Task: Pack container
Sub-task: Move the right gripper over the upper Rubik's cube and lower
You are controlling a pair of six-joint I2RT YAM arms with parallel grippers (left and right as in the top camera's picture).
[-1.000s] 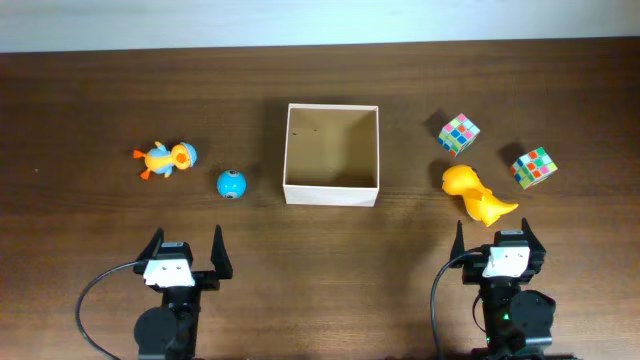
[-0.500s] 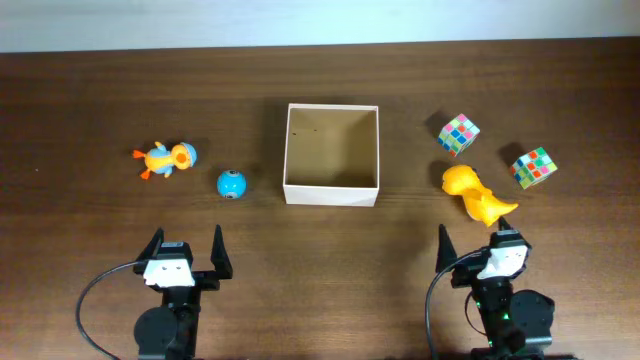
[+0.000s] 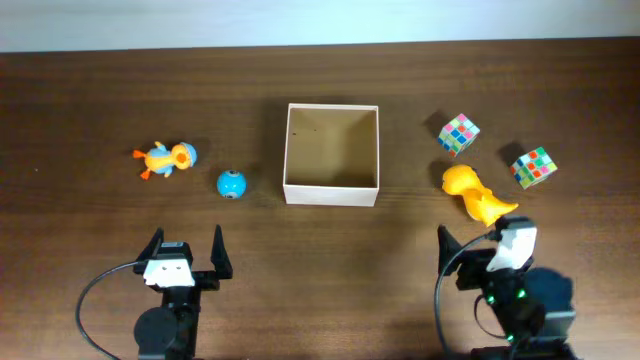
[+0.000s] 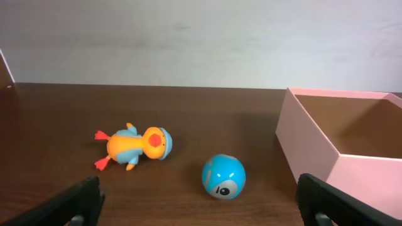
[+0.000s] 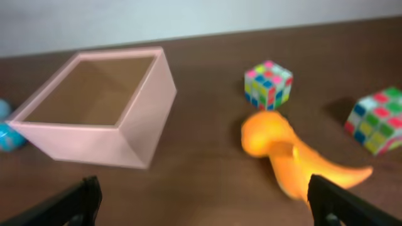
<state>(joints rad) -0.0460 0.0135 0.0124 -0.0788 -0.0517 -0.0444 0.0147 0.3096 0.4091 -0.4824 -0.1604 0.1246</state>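
The container is a square shallow white-walled box with a tan inside, at the table's middle; it also shows in the left wrist view and the right wrist view. An orange-and-blue duck toy and a blue ball lie left of it. An orange dinosaur toy and two colour cubes lie right of it. My left gripper is open and empty near the front edge. My right gripper is open and empty, just in front of the dinosaur.
The dark wooden table ends at a pale wall along the back. Black cables run from both arm bases at the front edge.
My right gripper has turned and moved a little left in front of the orange dinosaur. The left arm and all toys have not moved.
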